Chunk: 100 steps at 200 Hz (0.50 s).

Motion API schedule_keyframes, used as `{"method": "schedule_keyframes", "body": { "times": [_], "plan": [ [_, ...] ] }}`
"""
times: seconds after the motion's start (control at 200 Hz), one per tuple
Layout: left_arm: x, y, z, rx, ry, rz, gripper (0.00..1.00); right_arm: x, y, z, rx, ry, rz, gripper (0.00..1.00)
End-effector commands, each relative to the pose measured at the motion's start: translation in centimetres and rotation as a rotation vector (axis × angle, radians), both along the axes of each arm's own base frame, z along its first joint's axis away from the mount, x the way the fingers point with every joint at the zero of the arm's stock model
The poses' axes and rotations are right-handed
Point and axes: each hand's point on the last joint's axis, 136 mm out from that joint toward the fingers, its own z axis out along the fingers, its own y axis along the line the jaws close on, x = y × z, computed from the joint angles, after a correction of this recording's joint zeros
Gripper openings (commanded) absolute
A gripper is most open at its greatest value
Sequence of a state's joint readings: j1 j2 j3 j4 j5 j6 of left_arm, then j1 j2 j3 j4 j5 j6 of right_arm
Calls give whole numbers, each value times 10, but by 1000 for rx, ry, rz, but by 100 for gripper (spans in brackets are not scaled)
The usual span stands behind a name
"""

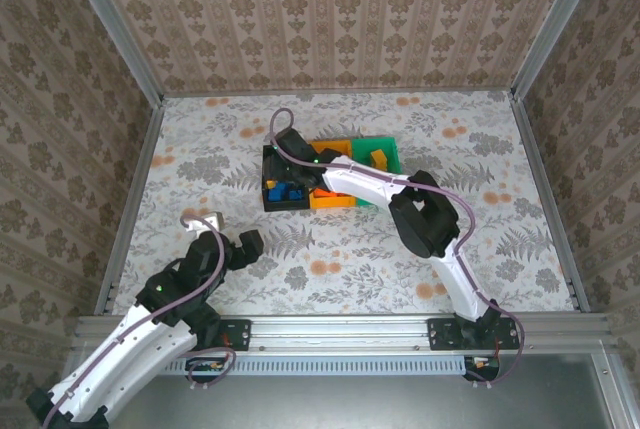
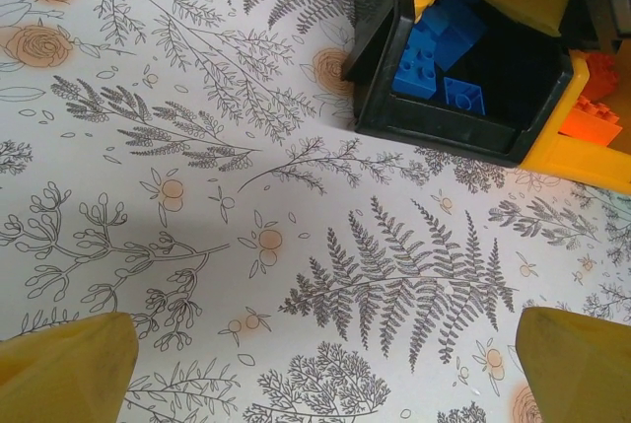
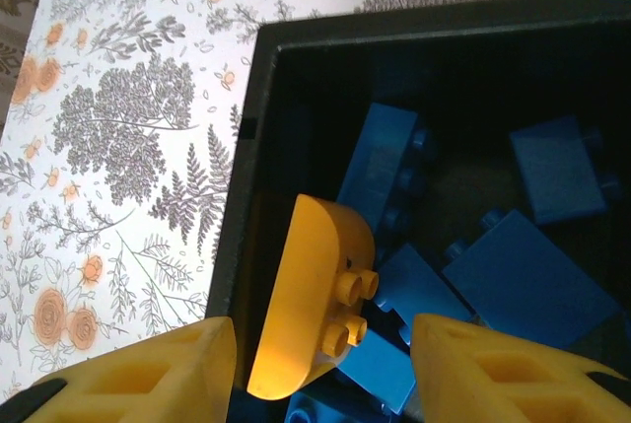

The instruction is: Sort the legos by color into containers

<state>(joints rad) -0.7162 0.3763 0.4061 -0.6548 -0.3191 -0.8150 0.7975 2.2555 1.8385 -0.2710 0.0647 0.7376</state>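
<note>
While the right arm (image 1: pixel 372 187) reaches way over to the black bin (image 3: pixel 246 196), its jaws sit loose either side of a rounded yellow lego (image 3: pixel 311 285) among blue legos (image 3: pixel 523 275), not clamped. Left arm (image 1: pixel 185 284) is folded low over the bench (image 2: pixel 197 147), jaws spread wide, empty.

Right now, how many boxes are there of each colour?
Black box: 1
Orange box: 1
Green box: 1
Total: 3 boxes
</note>
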Motion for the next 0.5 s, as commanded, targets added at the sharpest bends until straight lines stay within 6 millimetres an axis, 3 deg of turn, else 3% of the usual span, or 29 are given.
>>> {"method": "schedule_keyframes", "body": {
  "times": [0.0, 0.3, 0.495],
  "plan": [
    [2, 6, 13, 18, -33, 10, 100, -1, 7, -4, 18, 34, 1, 51],
    [2, 6, 10, 14, -25, 11, 100, -2, 7, -24, 2, 70, 0, 51],
    [2, 5, 9, 11, -24, 10, 100, -2, -18, -39, -39, 103, -64, 40]
  ]
}}
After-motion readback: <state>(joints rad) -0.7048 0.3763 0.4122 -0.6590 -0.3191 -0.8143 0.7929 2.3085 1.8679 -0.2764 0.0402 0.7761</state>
